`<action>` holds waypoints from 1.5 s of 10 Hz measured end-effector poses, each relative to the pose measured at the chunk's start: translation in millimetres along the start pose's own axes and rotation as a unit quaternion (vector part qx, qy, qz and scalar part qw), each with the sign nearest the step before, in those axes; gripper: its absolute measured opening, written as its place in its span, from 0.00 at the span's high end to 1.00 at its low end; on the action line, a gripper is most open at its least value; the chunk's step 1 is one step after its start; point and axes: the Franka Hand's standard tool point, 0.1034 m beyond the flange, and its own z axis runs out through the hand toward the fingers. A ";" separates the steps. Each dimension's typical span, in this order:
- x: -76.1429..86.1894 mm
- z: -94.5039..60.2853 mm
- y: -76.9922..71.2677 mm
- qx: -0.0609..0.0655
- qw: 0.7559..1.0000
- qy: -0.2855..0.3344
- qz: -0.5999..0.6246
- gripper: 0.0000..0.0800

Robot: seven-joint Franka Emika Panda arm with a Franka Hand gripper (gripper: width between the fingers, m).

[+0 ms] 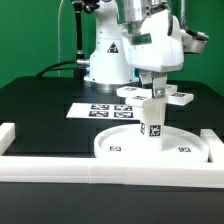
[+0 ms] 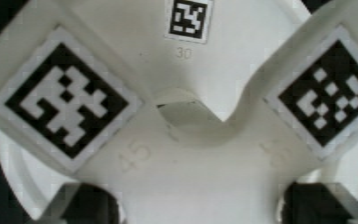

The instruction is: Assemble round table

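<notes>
The large white rimmed disc [image 1: 118,146] lies flat at the front of the table. The short post [image 1: 153,120] stands upright in its middle. The lobed cross-shaped piece [image 1: 178,97] sits level at the post's top. My gripper [image 1: 152,86] comes straight down onto it. In the wrist view the cross piece [image 2: 194,150] fills the picture, two tagged lobes spreading away. One lobe fills the gap between my dark fingertips [image 2: 87,203]. My gripper [image 2: 197,205] is opening around it. The joint between cross piece and post is hidden.
The marker board [image 1: 95,110] lies on the black table behind the disc. White border rails run along the front [image 1: 50,165], the exterior view's left [image 1: 8,130] and right [image 1: 214,138]. The robot's base [image 1: 105,55] stands at the back.
</notes>
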 end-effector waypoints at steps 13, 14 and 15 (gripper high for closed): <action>-24.8 -23.1 -8.7 -0.053 0.878 -0.026 -0.475 0.19; -28.8 -20.1 -4.2 -0.066 0.847 -0.036 -0.526 0.19; -29.3 -20.9 -4.6 -0.067 0.826 -0.040 -0.558 0.19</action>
